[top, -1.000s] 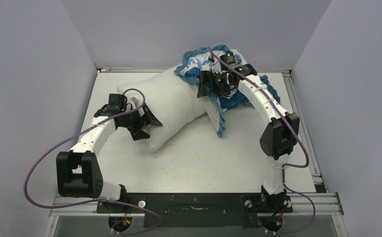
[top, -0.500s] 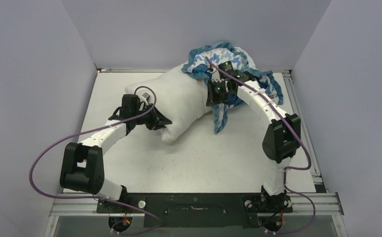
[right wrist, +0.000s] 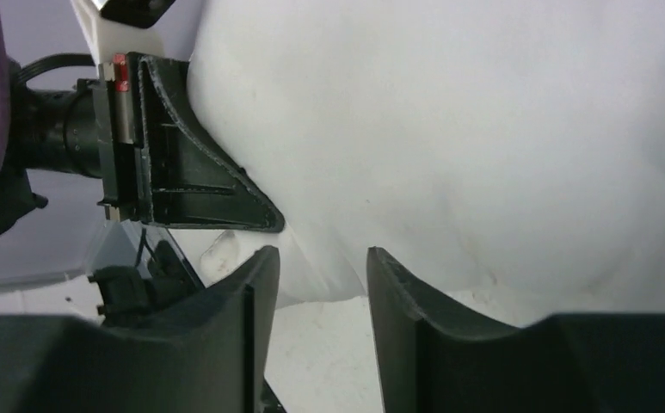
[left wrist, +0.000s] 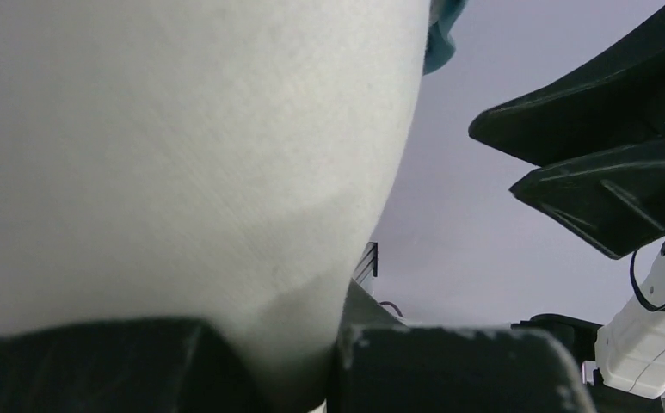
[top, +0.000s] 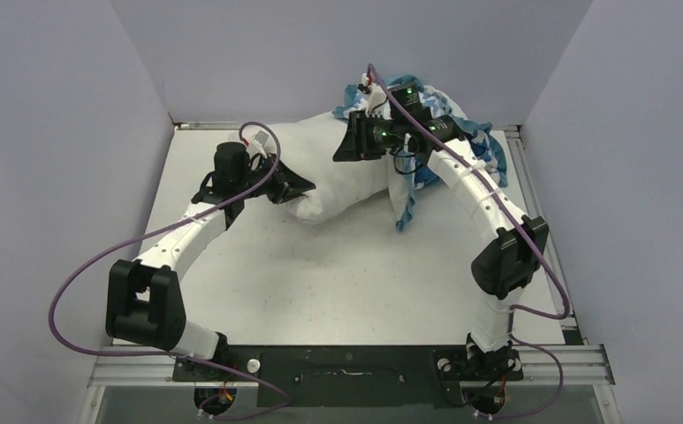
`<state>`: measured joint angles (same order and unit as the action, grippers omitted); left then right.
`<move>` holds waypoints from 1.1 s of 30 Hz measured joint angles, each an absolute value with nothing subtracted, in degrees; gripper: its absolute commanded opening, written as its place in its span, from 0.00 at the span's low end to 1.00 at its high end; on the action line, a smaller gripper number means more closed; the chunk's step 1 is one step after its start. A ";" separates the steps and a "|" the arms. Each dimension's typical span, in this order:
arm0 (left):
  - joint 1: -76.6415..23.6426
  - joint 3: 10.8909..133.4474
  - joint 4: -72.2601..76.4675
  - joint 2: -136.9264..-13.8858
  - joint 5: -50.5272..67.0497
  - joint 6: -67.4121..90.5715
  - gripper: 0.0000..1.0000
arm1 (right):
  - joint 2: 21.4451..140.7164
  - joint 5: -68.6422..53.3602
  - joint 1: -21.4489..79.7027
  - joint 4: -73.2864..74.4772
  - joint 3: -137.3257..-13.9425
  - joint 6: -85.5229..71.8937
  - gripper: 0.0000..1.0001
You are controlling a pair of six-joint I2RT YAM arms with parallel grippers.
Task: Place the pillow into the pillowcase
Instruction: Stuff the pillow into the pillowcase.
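Observation:
The plump white pillow (top: 342, 172) lies slantwise at the back of the table, its far end against the bunched blue-and-white pillowcase (top: 466, 137). My left gripper (top: 305, 188) is shut on the pillow's near-left end; in the left wrist view white fabric (left wrist: 182, 155) is pinched between the two black fingers (left wrist: 96, 361). My right gripper (top: 345, 144) hovers above the pillow's middle, pointing left. Its jaws (right wrist: 316, 275) stand a little apart with nothing between them, and the pillow (right wrist: 483, 129) lies just beyond the tips. A blue edge of the pillowcase (top: 406, 203) hangs down beside the pillow.
Grey walls close in the table (top: 346, 274) on the left, back and right. The right arm's white links (top: 479, 190) arch over the pillowcase, and a purple cable (top: 81, 274) loops beside the left arm.
My left gripper closed on the pillow's end and carried it back and right toward the pillowcase. My right gripper closed at the pillowcase, then parted slightly and rose to the left over the pillow.

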<state>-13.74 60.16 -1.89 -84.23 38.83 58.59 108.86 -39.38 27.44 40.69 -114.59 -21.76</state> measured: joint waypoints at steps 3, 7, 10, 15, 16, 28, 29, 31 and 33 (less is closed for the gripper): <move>-13.85 60.16 -1.80 -83.59 38.74 59.20 0.00 | 103.94 -33.87 26.15 42.61 -110.30 -21.67 0.70; -13.85 60.14 -1.80 -83.53 38.46 59.55 0.00 | 98.59 -21.87 21.98 45.60 -106.28 -20.18 0.98; -13.85 60.03 -1.76 -83.50 38.41 59.68 0.00 | 95.70 -12.40 19.27 46.61 -102.65 -18.76 0.94; -13.91 59.37 -1.50 -83.48 38.39 59.79 0.00 | 94.17 -5.34 16.60 46.39 -94.13 -16.91 0.95; -13.91 59.37 -1.48 -83.48 38.39 59.79 0.00 | 94.35 -5.37 16.12 46.26 -92.44 -16.64 0.96; -14.17 59.09 -1.50 -83.18 38.39 59.75 0.00 | 108.73 -15.62 16.25 35.68 -92.51 -17.15 0.11; -14.17 58.85 -1.50 -83.05 38.39 59.75 0.00 | 110.74 -16.80 16.38 35.48 -94.17 -17.19 0.06; -14.22 58.52 -1.54 -83.00 38.33 59.72 0.00 | 113.69 -18.61 16.71 35.53 -97.25 -17.61 0.05; -14.20 58.28 -1.65 -83.00 38.00 59.68 0.00 | 114.41 -20.58 17.02 36.16 -99.09 -17.74 0.05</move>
<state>-14.20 58.28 -1.65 -83.00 38.00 59.68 114.41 -20.58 17.02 36.16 -99.09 -17.74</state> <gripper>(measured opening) 0.039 0.065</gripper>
